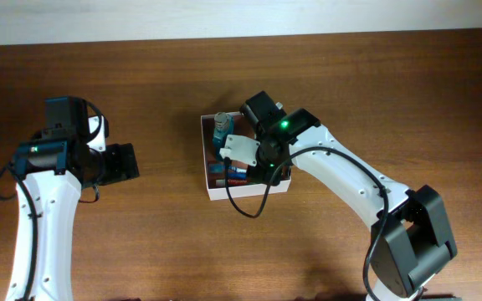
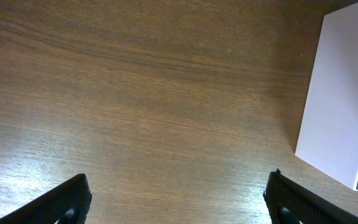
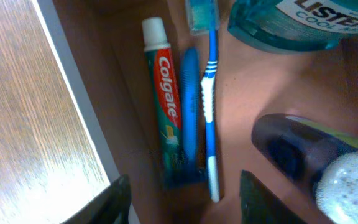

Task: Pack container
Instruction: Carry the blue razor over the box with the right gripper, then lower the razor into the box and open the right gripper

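White, thin-walled container (image 1: 205, 163) sat at 3 o'clock from the left gripper (image 2: 179, 196) (spread wide, empty), well apart; right gripper (image 3: 185, 199) hung over its interior, jaws parted on nothing; judged light and flexy, best pinched low at a corner wall.

The overhead view is evenly and softly lit. The counter (image 1: 166, 242) shows its grain without hard shadows, a pale strip (image 1: 241, 17) along the top edge is washed out, and a small green lamp (image 1: 284, 125) glows on the right arm (image 1: 350, 180). In the left wrist view the wood is sharp, and the wall of the container (image 2: 340, 93) reads as flat bright white (with a slight lilac cast). The left gripper (image 2: 178, 193) shows only as dark, soft-edged shapes in the bottom corners. The right wrist view is dimmer inside the container. Glare bleaches the counter at lower left, the toothpaste tube (image 3: 166, 106) is fairly crisp, and the dark bottle (image 3: 303, 155) nearest the lens is badly blurred.
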